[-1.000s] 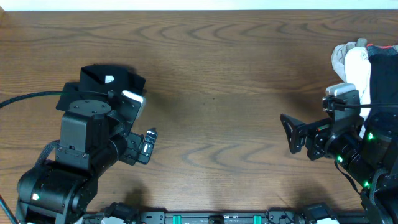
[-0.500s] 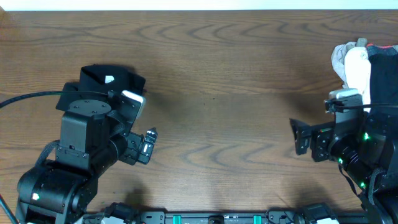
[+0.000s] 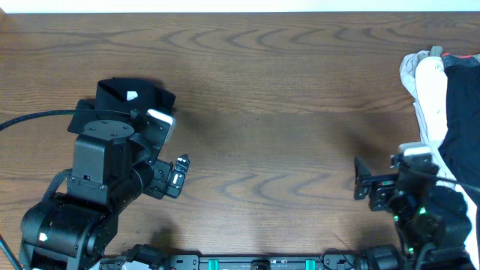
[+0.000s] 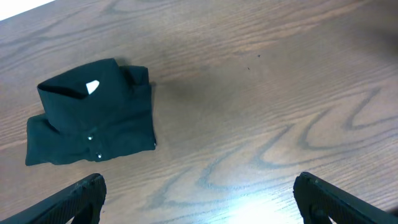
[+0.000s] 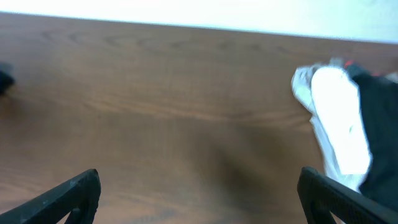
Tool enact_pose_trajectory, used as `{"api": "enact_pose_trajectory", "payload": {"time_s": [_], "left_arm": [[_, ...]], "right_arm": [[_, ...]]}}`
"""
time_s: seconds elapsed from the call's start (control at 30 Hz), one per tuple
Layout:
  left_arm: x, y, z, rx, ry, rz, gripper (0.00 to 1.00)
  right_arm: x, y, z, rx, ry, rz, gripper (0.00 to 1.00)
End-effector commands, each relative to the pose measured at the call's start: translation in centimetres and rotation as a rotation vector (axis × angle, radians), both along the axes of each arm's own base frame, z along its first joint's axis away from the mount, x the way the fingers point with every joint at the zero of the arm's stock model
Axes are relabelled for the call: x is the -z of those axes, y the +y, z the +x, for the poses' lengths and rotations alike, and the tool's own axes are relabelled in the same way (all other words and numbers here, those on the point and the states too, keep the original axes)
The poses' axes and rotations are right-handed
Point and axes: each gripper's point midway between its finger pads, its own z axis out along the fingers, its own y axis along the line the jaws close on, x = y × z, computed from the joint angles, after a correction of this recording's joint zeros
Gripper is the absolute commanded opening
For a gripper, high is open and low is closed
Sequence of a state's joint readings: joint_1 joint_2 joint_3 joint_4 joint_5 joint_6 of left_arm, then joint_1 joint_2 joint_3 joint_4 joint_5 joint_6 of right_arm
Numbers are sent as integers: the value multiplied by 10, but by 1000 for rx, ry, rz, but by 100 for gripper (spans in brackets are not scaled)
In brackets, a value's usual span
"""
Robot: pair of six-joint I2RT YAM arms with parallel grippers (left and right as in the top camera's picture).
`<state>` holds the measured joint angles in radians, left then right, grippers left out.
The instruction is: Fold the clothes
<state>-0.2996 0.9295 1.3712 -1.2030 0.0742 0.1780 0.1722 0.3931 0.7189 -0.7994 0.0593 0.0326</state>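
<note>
A black collared shirt (image 4: 93, 118), folded into a small rectangle with a white neck label, lies on the wooden table (image 3: 270, 112) at the left. In the overhead view my left arm (image 3: 105, 161) covers the near part of the shirt (image 3: 133, 96). My left gripper (image 4: 199, 188) hovers open over bare wood, nearer than the shirt and to its right, with nothing between its fingers. My right gripper (image 3: 363, 180) stands open and empty near the front right, pointing left. More clothes lie heaped at the right edge: a white garment (image 3: 427, 86) and a dark one (image 3: 461, 112).
The heap reaches the table's right edge, with a red bit (image 3: 456, 55) at its top. In the blurred right wrist view the white garment (image 5: 336, 118) sits far right, beyond my open gripper (image 5: 199, 182). A black cable (image 3: 37, 118) runs in from the left.
My right arm has drawn back toward the front edge and a little to the right, uncovering more of the white garment. The left arm and the folded shirt have not moved.
</note>
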Motion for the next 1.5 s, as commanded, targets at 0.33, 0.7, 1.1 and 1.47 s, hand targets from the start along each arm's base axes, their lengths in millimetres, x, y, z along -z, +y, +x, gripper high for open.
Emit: {"api": "enact_pose_trajectory", "payload": {"time_s": [0.33,0.7,1.1,1.47], "left_arm": [[-3,0,0,3,-10,6,98],[-3,0,0,3,-10,6,98],[-3,0,0,3,-10,6,98],[-3,0,0,3,-10,6,98]], "right_arm": [[73,-2,-17,-6,-58,30,99],[126,1,-13,22,45,101,99],[159,1,-12,32,111,103,99],[159,1,-12,32,112,103,99]]}}
